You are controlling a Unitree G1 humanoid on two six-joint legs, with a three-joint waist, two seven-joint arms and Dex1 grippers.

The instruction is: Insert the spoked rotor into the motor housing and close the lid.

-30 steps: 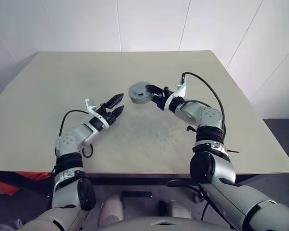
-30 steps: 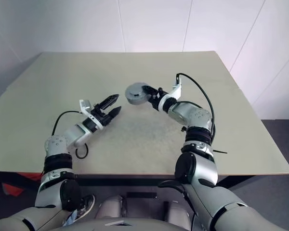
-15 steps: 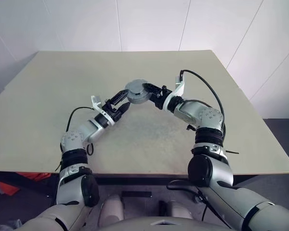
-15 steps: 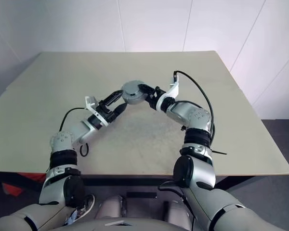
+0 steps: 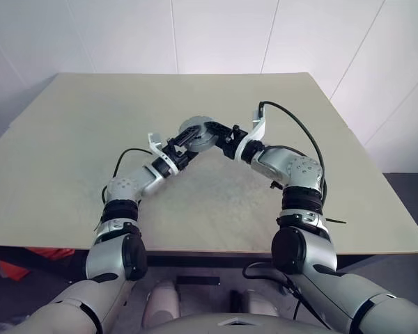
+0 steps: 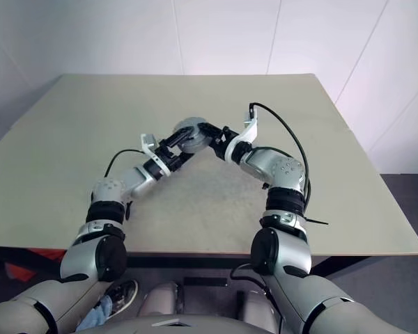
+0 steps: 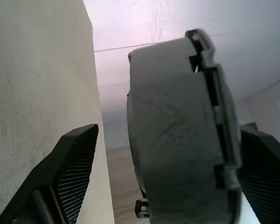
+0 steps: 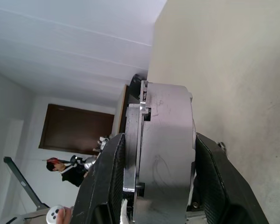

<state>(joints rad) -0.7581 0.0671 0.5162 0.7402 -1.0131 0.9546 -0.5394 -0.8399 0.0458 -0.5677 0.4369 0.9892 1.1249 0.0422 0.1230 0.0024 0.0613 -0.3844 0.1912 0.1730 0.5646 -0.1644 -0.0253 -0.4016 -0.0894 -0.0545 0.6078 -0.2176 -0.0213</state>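
We see a pale beige desk (image 5: 70,139), faintly mottled with greyer speckling near its middle. The round housing (image 5: 197,132) is dull grey, its side wall matte and lightly scratched, with a brighter silvery toothed lid (image 8: 132,154) along one face. The fingers (image 7: 70,172) on both arms are black with a fine cross-hatched grid on their inner pads. The arms are silver-grey with black joints and white wrist brackets, and a black cable (image 5: 299,125) loops from the right wrist. Behind, the wall (image 5: 216,35) is white with thin seams.
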